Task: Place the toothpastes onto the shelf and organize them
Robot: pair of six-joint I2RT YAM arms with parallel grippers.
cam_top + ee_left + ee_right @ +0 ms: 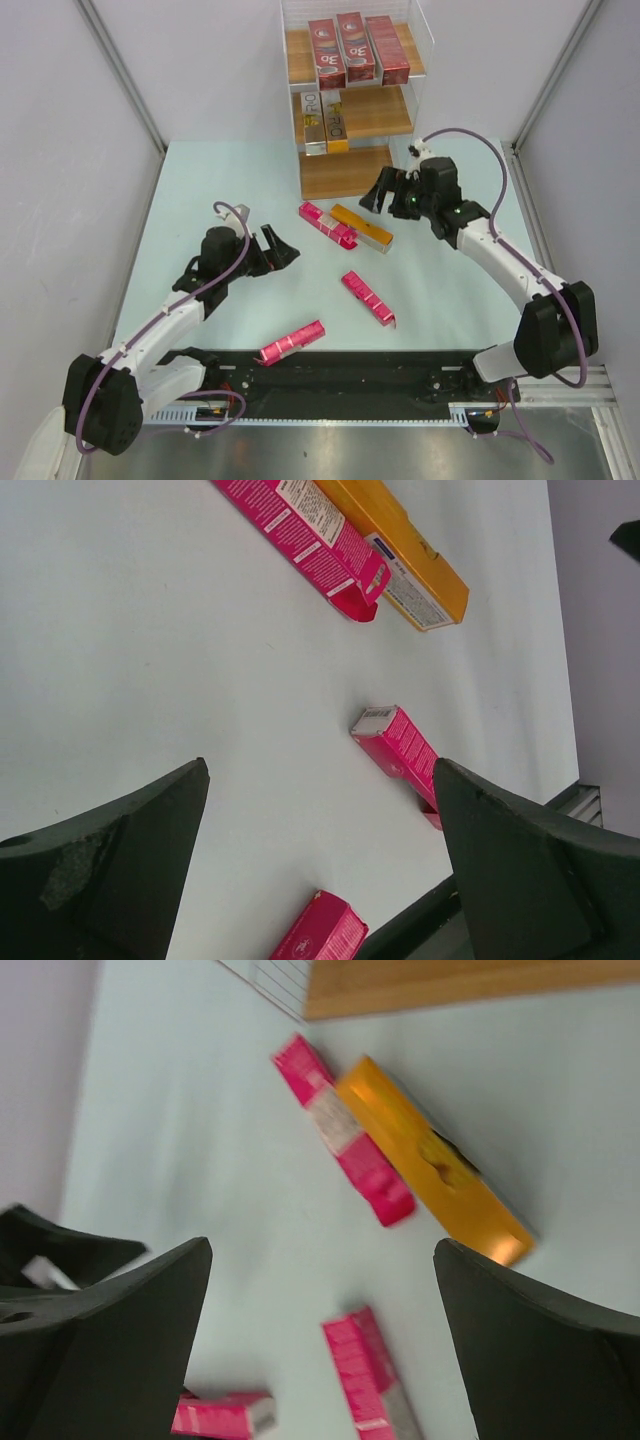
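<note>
Three dark red cartons [352,48] lay side by side on the top board of the shelf [385,110]. A silver carton [312,122] and a gold carton [335,120] lay touching each other at the left of the middle board. Four more toothpastes were on the counter [200,180] in front of the shelf. An orange carton [362,228] lay against a pink carton [328,225], a second pink carton [368,297] sat nearer the arms, and a third pink carton [291,342] lay close to the near edge. The left gripper [280,248] hovered left of the touching pair, its jaws spread wide and holding nothing. The right gripper [385,193] hung beside the shelf's lowest board, just beyond the orange carton, its jaws likewise fully apart and empty.
</note>
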